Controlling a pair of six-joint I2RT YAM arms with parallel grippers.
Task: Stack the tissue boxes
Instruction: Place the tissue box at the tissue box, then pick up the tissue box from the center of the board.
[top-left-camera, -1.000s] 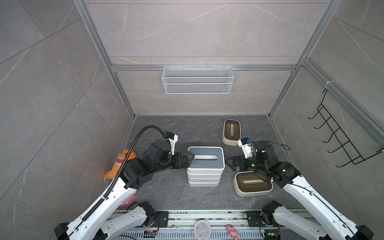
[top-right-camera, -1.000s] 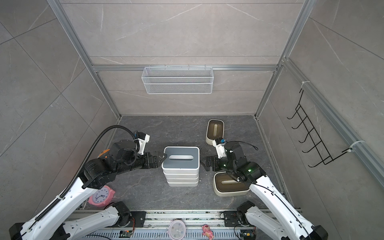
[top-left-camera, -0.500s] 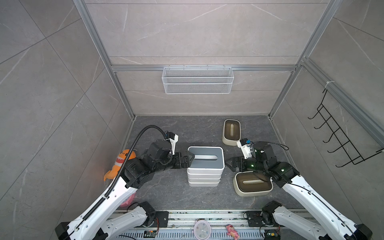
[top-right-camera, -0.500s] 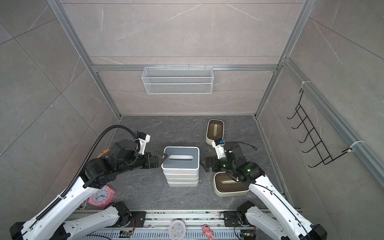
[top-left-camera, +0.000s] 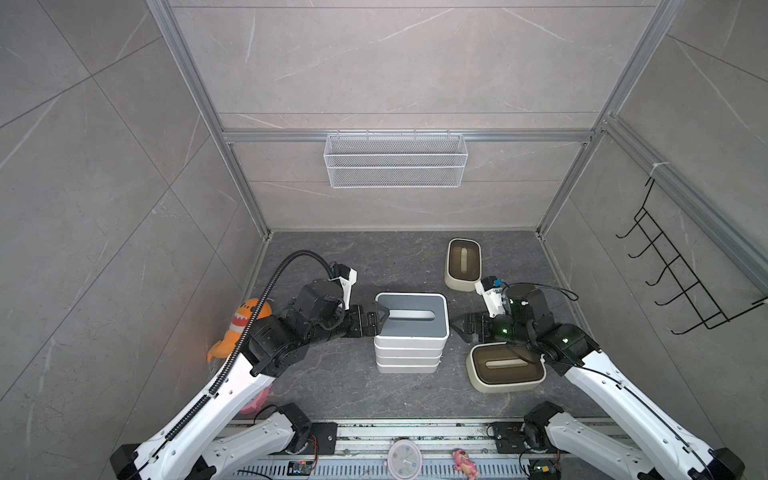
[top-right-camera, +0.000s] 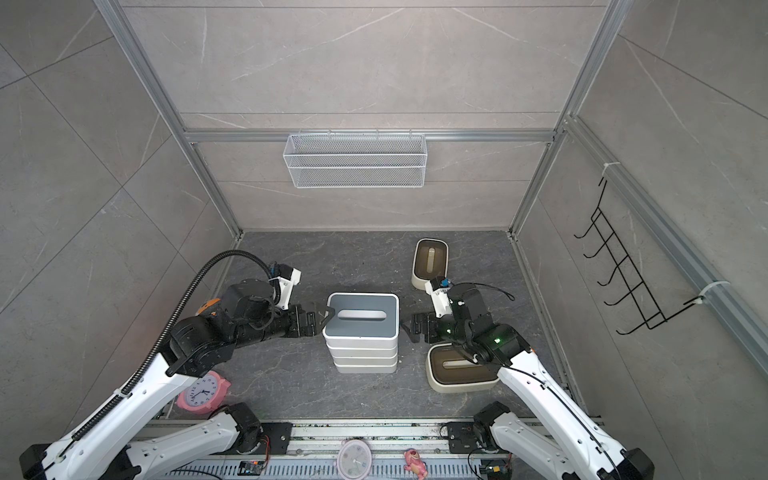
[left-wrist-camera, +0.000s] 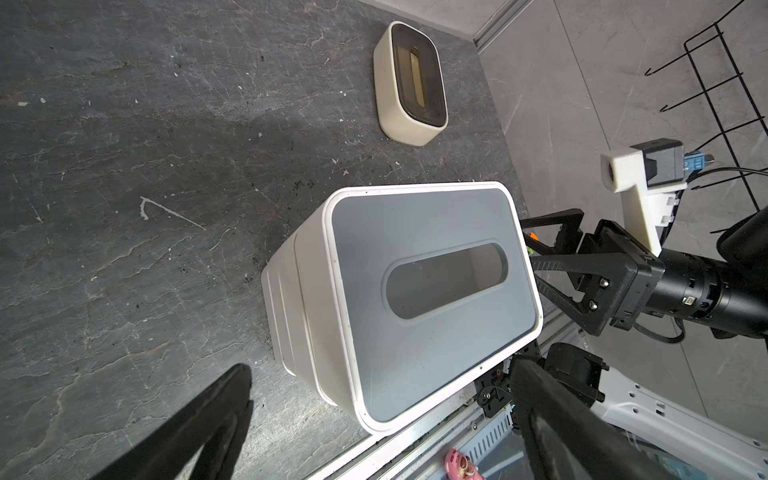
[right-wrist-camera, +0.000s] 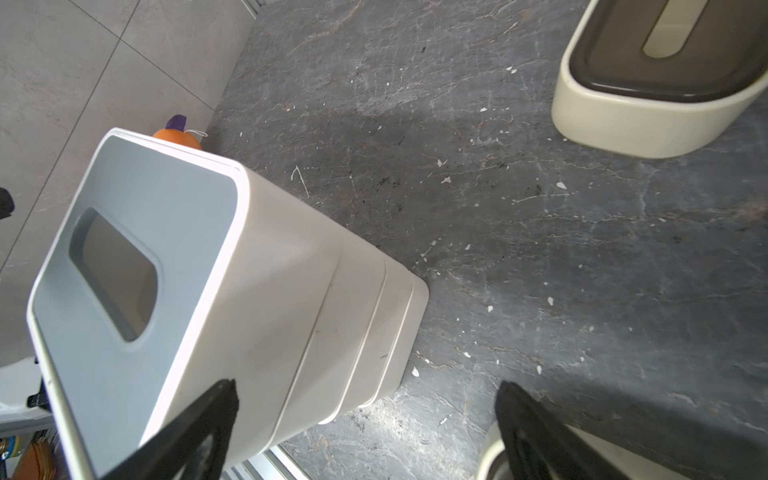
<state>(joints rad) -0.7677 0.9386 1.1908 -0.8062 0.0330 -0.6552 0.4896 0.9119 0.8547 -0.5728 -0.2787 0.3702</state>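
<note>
White tissue boxes stood stacked in the middle, grey lid on top. A far cream box and a near cream box sat to the right. Left gripper and right gripper flanked the stack, jaws spread, gripping nothing. Nothing had shifted from a second before.

Both top views are looking steeply down from high above the slotted metal rail at 6 o'clock, facing the grey tiled back wall at 12 o'clock. The wrist cameras are sitting close: the left is looking in from 9 o'clock, the right from 3 o'clock. All four are sharing the grey-lidded white plastic box stack.
</note>
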